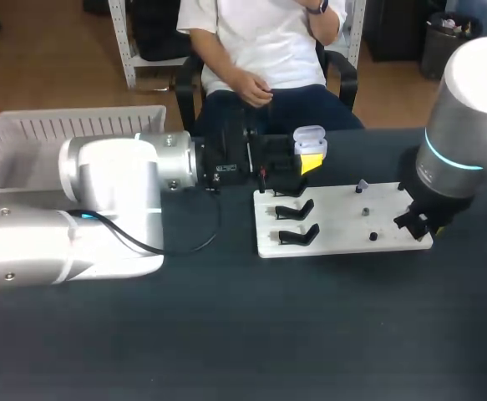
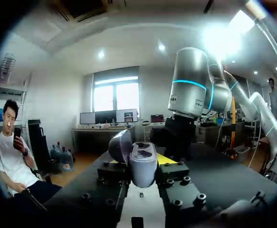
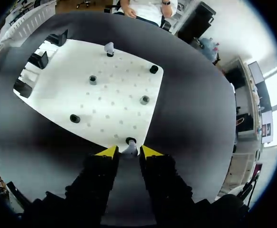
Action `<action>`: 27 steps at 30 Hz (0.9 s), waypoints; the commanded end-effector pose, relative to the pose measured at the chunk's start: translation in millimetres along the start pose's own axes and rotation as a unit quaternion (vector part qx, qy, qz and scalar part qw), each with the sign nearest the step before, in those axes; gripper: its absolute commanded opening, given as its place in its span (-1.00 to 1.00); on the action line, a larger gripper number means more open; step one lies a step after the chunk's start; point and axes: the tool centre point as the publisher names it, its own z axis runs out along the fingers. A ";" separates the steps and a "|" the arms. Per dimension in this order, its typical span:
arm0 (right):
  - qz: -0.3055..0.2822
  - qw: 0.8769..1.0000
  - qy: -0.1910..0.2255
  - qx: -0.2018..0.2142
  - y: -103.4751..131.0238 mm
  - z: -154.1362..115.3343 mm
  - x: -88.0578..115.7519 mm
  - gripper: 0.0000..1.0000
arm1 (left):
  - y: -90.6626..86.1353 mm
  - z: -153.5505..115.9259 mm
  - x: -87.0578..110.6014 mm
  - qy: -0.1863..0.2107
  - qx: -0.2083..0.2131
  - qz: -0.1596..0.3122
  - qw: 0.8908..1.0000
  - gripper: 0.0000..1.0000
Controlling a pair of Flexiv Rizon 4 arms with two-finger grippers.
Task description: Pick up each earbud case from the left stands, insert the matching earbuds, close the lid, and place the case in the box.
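My left gripper [image 1: 308, 161] is above the table behind the white board [image 1: 343, 219], shut on a white earbud case [image 1: 310, 140] whose lid stands open. In the left wrist view the case [image 2: 142, 167] sits upright between the fingers of that gripper [image 2: 143, 160]. My right gripper [image 1: 416, 223] is at the board's right edge. In its own view the right gripper [image 3: 128, 152] has its yellow tips part open on either side of a small pale earbud [image 3: 129, 147] on a black peg at the board's near edge.
Black case stands [image 1: 296, 222] line the board's left side. Another earbud [image 3: 109, 47] and several small pegs [image 3: 92, 80] dot the board [image 3: 105, 102]. A white slatted box [image 1: 68, 125] stands at the back left. A cable [image 1: 185, 242] trails from my left arm.
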 end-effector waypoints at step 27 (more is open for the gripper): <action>0.004 1.000 0.006 0.008 -1.7 -1.4 -2.0 -1.00 | -2.0 -0.1 0.8 -0.003 -0.004 0.002 1.000 -1.00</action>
